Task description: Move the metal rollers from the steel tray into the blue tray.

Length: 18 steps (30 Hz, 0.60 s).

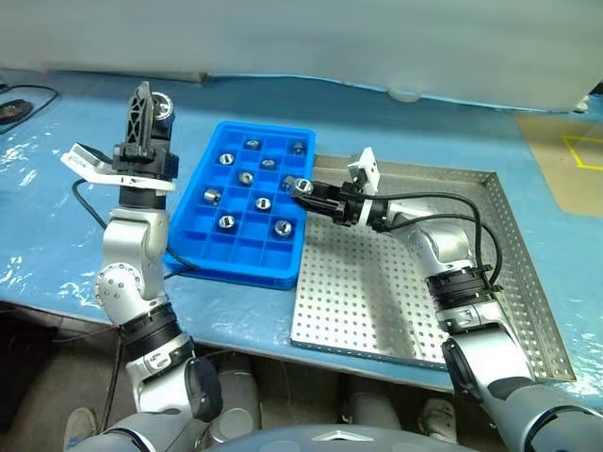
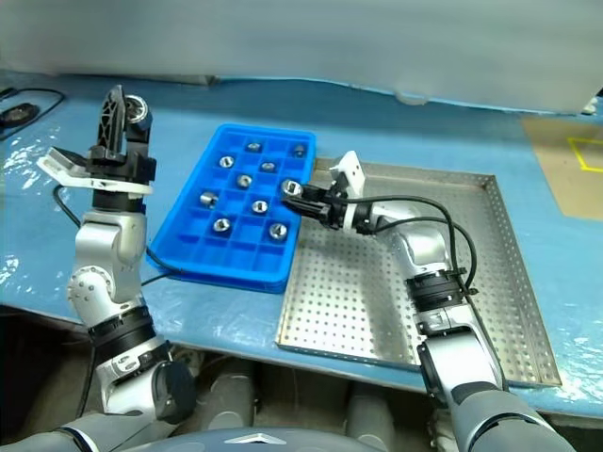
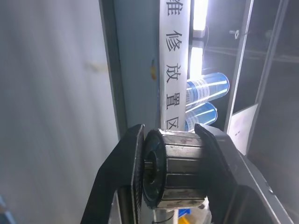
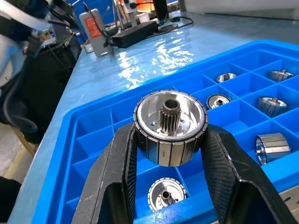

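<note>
Metal rollers: right hand grips one, geared bore upward.

Glossy plastic blue tray, shiny metal rollers

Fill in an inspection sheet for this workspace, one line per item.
Surface: blue table cover, glossy.
Job's things: blue tray holds metal rollers; steel tray has no loose rollers.
Clutter: small round object at the far edge.
Grippers: left gripper raised, shut on a roller; right gripper over the blue tray's near-right side, shut on a roller.
Cables: black cable far left.
Surroundings: yellow-marked brown patch on the table at right.
</note>
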Each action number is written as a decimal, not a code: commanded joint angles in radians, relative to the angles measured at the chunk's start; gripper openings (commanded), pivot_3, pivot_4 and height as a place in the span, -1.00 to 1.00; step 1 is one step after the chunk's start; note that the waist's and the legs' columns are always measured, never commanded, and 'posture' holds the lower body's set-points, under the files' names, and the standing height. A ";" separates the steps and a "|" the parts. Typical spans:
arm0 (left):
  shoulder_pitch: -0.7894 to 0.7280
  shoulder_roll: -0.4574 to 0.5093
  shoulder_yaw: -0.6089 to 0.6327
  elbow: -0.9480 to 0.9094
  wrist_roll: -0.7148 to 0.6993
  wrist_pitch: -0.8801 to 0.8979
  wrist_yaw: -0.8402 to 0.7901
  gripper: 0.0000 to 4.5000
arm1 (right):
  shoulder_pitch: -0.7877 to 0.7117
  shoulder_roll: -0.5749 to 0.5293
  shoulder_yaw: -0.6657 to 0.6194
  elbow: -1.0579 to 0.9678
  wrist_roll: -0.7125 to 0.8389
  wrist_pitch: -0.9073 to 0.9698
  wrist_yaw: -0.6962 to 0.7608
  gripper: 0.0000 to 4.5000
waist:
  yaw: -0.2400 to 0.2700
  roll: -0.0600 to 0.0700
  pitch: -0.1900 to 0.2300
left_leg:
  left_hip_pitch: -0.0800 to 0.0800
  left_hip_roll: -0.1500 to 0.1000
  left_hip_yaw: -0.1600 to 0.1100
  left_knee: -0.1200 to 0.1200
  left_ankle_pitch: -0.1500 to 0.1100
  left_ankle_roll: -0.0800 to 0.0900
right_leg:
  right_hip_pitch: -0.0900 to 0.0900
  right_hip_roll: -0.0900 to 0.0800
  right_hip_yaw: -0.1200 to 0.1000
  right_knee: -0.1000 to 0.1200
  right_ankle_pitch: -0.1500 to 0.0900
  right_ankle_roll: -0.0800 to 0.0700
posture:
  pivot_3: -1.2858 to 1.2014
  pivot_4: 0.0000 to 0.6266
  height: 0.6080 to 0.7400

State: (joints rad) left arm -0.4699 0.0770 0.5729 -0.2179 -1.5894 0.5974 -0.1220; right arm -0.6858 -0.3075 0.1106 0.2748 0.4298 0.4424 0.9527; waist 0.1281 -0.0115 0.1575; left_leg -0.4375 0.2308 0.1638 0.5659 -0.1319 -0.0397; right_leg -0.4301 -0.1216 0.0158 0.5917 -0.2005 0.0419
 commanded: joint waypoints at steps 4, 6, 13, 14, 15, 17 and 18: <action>0.153 0.202 -0.071 -0.111 0.182 0.021 -0.141 -0.32 | -0.003 0.008 0.047 -0.092 0.011 0.021 0.089 -0.29 | -0.004 0.000 0.000 | 0.000 0.002 -0.003 -0.002 0.003 -0.004 | 0.000 0.003 -0.003 0.000 0.000 0.000 | 0.18 -0.52 1.00; 0.184 0.254 -0.056 -0.113 0.222 0.001 -0.155 -0.32 | -0.002 0.025 0.082 -0.147 0.013 0.048 0.094 -0.29 | -0.002 0.000 0.000 | -0.001 0.007 -0.006 -0.003 0.005 -0.008 | 0.000 0.008 -0.005 0.000 0.001 0.001 | 0.18 -0.52 1.00; 0.309 0.455 -0.169 -0.122 0.642 -0.113 -0.297 -0.32 | -0.027 0.091 0.172 -0.112 -0.071 0.026 0.065 -0.29 | 0.006 0.000 0.000 | 0.003 0.011 -0.016 -0.008 0.013 -0.021 | 0.000 0.012 -0.013 0.012 -0.001 -0.008 | 0.22 -0.52 1.00; 0.331 0.481 -0.196 -0.121 0.708 -0.138 -0.320 -0.32 | -0.035 0.100 0.180 -0.094 -0.089 0.015 0.058 -0.29 | 0.006 0.001 0.000 | 0.004 0.011 -0.016 -0.008 0.012 -0.020 | 0.000 0.012 -0.013 0.013 -0.001 -0.008 | 0.22 -0.52 1.00; 0.351 0.505 -0.221 -0.120 0.768 -0.162 -0.343 -0.32 | -0.043 0.107 0.190 -0.073 -0.111 0.002 0.050 -0.29 | 0.008 0.001 0.000 | 0.004 0.011 -0.016 -0.008 0.012 -0.020 | 0.000 0.012 -0.013 0.014 -0.002 -0.007 | 0.22 -0.52 1.00; 0.376 0.526 -0.241 -0.115 0.822 -0.189 -0.379 -0.32 | -0.057 0.121 0.210 -0.033 -0.150 -0.023 0.041 -0.29 | 0.011 0.001 0.000 | 0.004 0.012 -0.016 -0.009 0.013 -0.020 | -0.001 0.011 -0.013 0.016 -0.005 -0.003 | 0.22 -0.52 1.00; 0.380 0.529 -0.242 -0.113 0.832 -0.192 -0.390 -0.32 | -0.064 0.129 0.217 -0.014 -0.166 -0.032 0.036 -0.29 | 0.013 0.001 0.000 | 0.004 0.012 -0.016 -0.009 0.013 -0.021 | -0.001 0.011 -0.013 0.017 -0.004 -0.003 | 0.22 -0.52 1.00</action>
State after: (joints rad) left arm -0.0814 0.5869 0.3260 -0.2981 -0.7873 0.4457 -0.4827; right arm -0.7207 -0.1899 0.3266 0.2592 0.2802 0.4433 0.9956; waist 0.1415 -0.0108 0.1576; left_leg -0.4335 0.2429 0.1479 0.5573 -0.1189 -0.0608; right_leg -0.4317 -0.1101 0.0025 0.6093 -0.2039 0.0374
